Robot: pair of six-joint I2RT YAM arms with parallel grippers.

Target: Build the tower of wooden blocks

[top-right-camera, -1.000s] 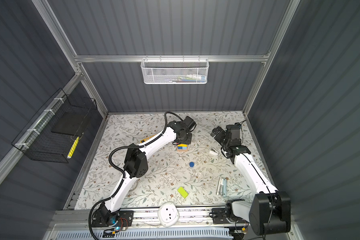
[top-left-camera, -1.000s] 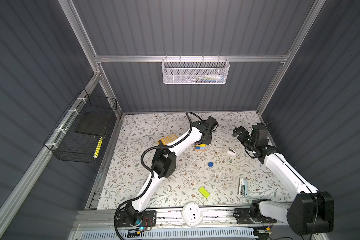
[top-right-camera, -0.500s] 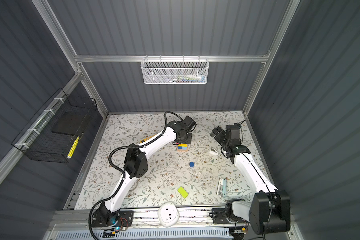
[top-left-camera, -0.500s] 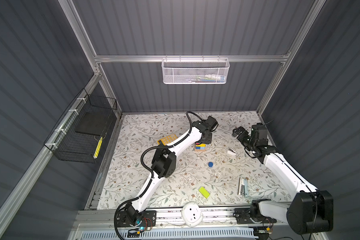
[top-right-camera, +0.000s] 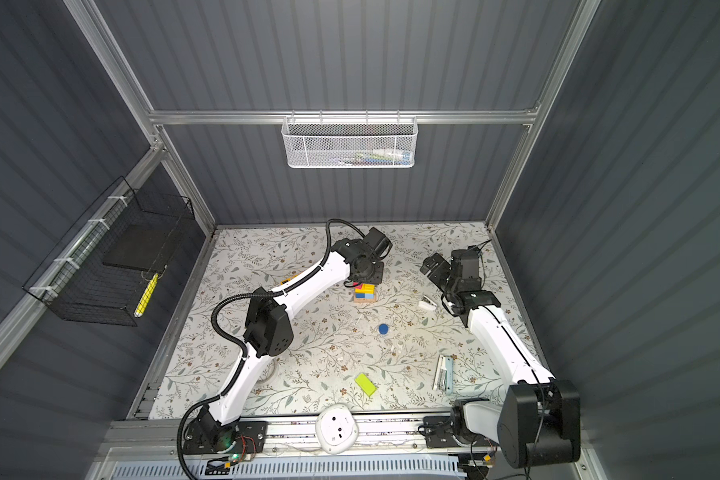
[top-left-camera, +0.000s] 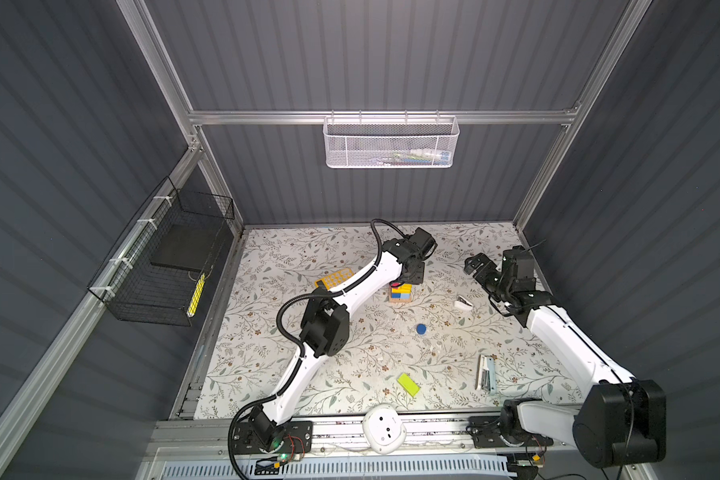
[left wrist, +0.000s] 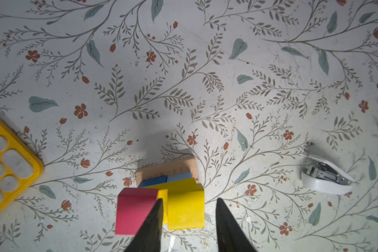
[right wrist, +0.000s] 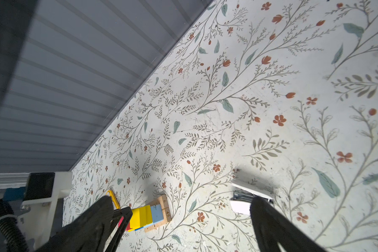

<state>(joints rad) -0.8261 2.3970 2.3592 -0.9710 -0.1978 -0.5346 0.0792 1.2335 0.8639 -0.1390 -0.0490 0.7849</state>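
The wood block tower (top-left-camera: 400, 291) (top-right-camera: 365, 293) stands mid-table: tan bars (left wrist: 168, 169) at the bottom, blue and light-blue cubes, a yellow bar, then a pink cube (left wrist: 133, 209) and a yellow cube (left wrist: 186, 207) on top. My left gripper (left wrist: 189, 200) (top-left-camera: 404, 282) hangs over the top, open. One finger sits between the pink and yellow cubes, and the other stands clear of the yellow cube. A blue short cylinder (top-left-camera: 421, 329) and a lime bar (top-left-camera: 408, 384) lie loose nearer the front. My right gripper (top-left-camera: 476, 266) (right wrist: 180, 198) is wide open and empty, off to the right.
A yellow calculator (top-left-camera: 336, 277) (left wrist: 7, 165) lies left of the tower under the left arm. A small white stapler (top-left-camera: 463, 304) (left wrist: 325, 179) lies right of the tower. Another stapler (top-left-camera: 486, 372) lies front right. The back wall runs close behind the right gripper.
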